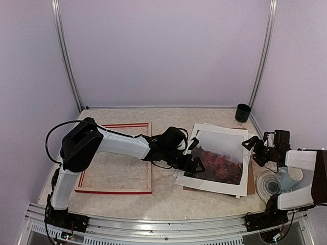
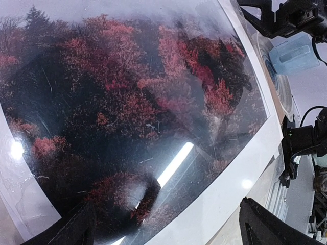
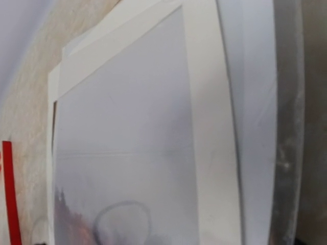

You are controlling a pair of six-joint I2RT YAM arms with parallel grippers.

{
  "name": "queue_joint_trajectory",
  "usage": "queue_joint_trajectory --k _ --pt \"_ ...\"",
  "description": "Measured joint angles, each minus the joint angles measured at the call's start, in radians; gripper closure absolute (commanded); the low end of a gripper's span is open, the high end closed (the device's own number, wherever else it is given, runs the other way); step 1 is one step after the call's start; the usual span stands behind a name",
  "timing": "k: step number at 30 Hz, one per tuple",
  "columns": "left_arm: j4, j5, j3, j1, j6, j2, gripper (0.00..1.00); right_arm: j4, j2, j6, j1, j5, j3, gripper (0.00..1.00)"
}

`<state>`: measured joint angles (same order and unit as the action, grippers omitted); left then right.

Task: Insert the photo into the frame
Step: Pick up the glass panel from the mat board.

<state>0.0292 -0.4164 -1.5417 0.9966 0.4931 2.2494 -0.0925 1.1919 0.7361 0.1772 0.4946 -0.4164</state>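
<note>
A pale speckled tabletop [image 1: 168, 201] boxed in by lilac walls carries everything: the red frame [image 1: 112, 191] lies flat at the left with bare surface showing through it, and the photo [image 1: 219, 155] lies well apart to its right, on top of a loose stack of white sheets [image 1: 204, 128] with a brown hardboard panel [image 1: 251, 179] peeking out beneath. The left pincer [image 1: 194, 166] hangs low over the photo's near-left border, jaws spread wide and pinching nothing; whether it touches the paper I cannot tell. The right pincer [image 1: 254, 145] waits just off the far-right edge, likewise spread and holding nothing. The step in hand looks like the approach to pick up the print. The next move calls for catching one thin border without dragging the sheets below, then carrying it left to the frame. Only the left wrist view shows the glossy glare over the red trees; the right wrist view shows the misty grey part and layered white edges; only the overhead view shows the whole frame
</note>
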Motion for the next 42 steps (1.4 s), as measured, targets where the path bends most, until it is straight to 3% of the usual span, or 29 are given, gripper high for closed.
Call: queue_joint_trajectory --k 26,42 --pt "-0.025 -0.025 -0.009 0.000 0.001 0.016 0.05 -0.019 0.061 -0.076 0.000 0.001 -0.003 0.01" --pt "-0.034 -0.030 -0.013 0.004 0.001 0.023 0.05 -0.166 0.108 -0.034 0.002 0.143 0.010 0.01"
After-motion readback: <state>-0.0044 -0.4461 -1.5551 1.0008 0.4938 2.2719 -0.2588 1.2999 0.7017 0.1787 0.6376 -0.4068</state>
